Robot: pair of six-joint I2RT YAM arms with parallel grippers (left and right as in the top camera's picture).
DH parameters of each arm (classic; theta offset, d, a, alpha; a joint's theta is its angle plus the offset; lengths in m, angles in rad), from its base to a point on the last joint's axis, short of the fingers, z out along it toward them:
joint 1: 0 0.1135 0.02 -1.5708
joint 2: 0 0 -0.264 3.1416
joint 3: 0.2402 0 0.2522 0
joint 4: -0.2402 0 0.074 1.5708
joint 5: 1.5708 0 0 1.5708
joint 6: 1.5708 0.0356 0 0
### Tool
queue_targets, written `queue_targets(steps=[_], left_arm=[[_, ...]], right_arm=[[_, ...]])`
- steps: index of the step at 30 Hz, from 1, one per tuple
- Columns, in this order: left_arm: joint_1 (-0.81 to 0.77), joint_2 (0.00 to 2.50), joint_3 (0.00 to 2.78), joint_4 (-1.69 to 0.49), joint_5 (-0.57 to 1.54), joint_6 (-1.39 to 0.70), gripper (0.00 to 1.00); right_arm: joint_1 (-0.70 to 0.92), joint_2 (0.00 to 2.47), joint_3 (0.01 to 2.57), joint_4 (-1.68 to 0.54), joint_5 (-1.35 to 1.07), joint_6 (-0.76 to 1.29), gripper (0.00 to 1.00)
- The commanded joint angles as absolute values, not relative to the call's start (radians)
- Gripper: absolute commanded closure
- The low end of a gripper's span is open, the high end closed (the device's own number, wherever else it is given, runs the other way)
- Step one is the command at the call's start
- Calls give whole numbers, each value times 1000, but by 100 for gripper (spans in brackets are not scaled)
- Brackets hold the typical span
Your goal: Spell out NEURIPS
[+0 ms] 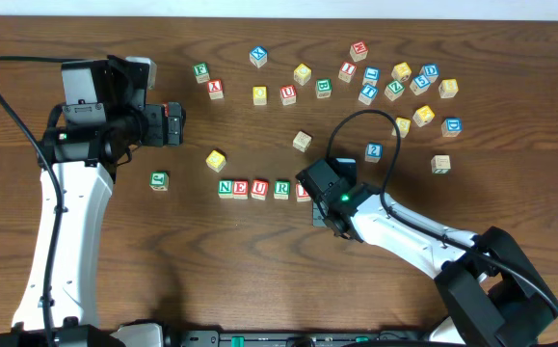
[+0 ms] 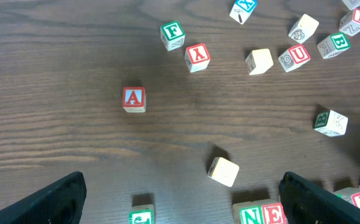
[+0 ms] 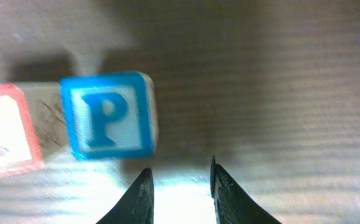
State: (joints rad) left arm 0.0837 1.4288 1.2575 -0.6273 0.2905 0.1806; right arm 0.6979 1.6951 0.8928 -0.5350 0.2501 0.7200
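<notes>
Because the word is read from nine o'clock toward three o'clock, the lettered row [image 1: 252, 188] lies near the centre of the bench [image 1: 259, 253] showing N, E, U, R. The I cube [image 3: 2, 127] and then the P cube [image 3: 108, 115] extend it on the three o'clock side. From overhead my own arm hides the P cube and part of the I cube, so the right wrist view is the one to consult.

The P cube sits close at three o'clock of the I cube. A strip of bare wood shows between their faces, and I cannot tell whether they touch. Its upper face is pale, with a bold blue P inside a thick blue border, and the sides are plain wood. It stands slightly askew to its neighbour, which I judge may need a nudge.

My right pincer [image 3: 180, 167] hangs at about five o'clock of the P cube. Its fingers are drawn to a slim gap, narrower than the cube, and they hold nothing, so I judge the cube to be resting on the bench on its own.

My left pincer [image 2: 183, 180] is spread fully wide and empty, parked toward nine o'clock, well apart from the row, presumably to keep it unobstructed.

The loose cubes [image 1: 401, 70] lie scattered from nine to three o'clock. The final S is not yet placed, and I cannot pick it out among them.
</notes>
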Motion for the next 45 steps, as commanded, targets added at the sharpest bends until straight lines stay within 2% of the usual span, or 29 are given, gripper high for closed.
queue_targets(steps=[1, 6, 14, 24, 29, 31, 33, 39, 45], left_arm=[[87, 1425, 1280, -628, 303, 179, 2], [87, 1425, 1280, -628, 303, 179, 2], [87, 1425, 1280, -628, 303, 179, 2], [87, 1425, 1280, -628, 303, 179, 2], [87, 1425, 1280, -628, 303, 179, 2], [87, 1425, 1280, -628, 303, 179, 2], [87, 1425, 1280, -628, 303, 179, 2], [87, 1425, 1280, -628, 303, 179, 2], [87, 1425, 1280, -628, 303, 179, 2]], right_arm=[[705, 1700, 899, -561, 249, 741, 75], [705, 1700, 899, -603, 270, 772, 76], [675, 1700, 921, -641, 355, 767, 73], [595, 1700, 1132, -692, 406, 603, 71], [558, 1700, 1257, -693, 406, 513, 66], [537, 1700, 1311, -693, 404, 477, 56], [521, 1700, 1335, -693, 400, 458, 53], [459, 1700, 1362, -689, 321, 362, 47], [367, 1700, 1364, -689, 210, 286, 46]])
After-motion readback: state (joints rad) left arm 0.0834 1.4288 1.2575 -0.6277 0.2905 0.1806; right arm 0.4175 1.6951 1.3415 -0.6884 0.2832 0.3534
